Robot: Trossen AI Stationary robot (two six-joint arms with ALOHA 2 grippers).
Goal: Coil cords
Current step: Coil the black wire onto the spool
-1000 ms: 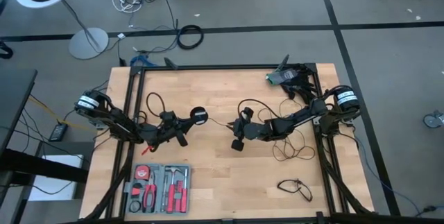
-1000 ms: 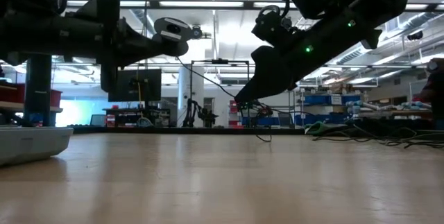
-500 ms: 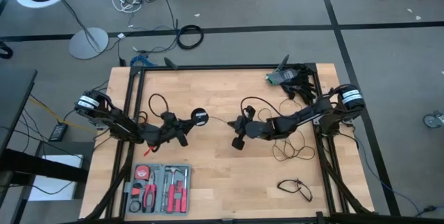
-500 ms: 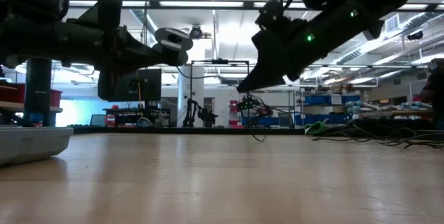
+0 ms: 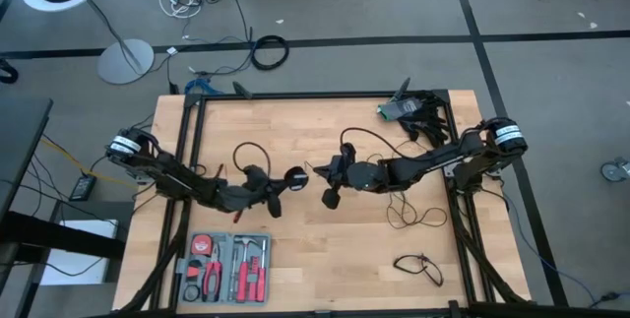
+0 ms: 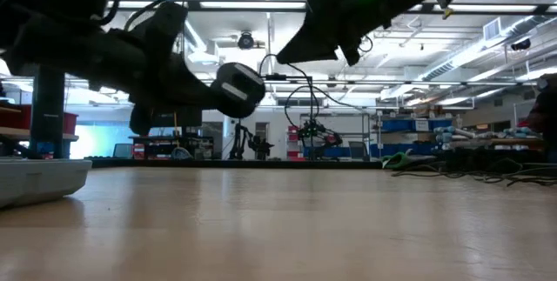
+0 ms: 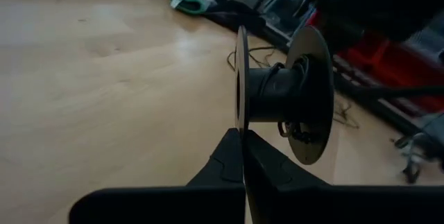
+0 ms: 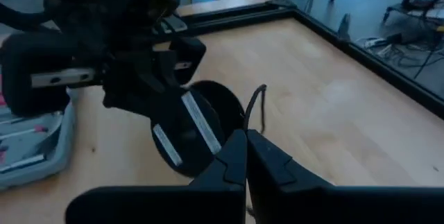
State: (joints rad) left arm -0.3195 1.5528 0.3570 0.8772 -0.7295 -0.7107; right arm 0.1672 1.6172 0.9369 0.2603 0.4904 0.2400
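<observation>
We see the long cord [image 5: 346, 144] rising in a thin black loop above the middle of the wooden table [image 5: 305, 249], its end wound onto a small black disc [image 5: 295, 178] that is really a little spool with two round flanges, as the left wrist view makes plain. The disc hangs in the air over the table's centre, well clear of the wood in the low view. The left gripper [image 5: 279, 182] has its fingers clenched on the edge of one flange, the two dark tips pressed together around the thin rim. Just beside the disc, the right gripper [image 5: 317, 171] has its fingers pinched tight, with the thin cord running up from between their tips; the two grippers nearly meet at mid-table. More of the cord lies in loose loops [image 5: 413, 215] on the wood under the right arm [image 5: 433, 160], toward the table's right edge. The black loop above the left arm [image 5: 177, 175] is the arm's own cable. We cannot tell where one cord ends and another begins.

Farther out, a short dark tangle [image 5: 418, 266] lies near the table's front right corner, a tray of red-handled tools [image 5: 228, 266] sits at the front left, and a green-tipped bundle [image 5: 406, 108] rests at the back right corner
</observation>
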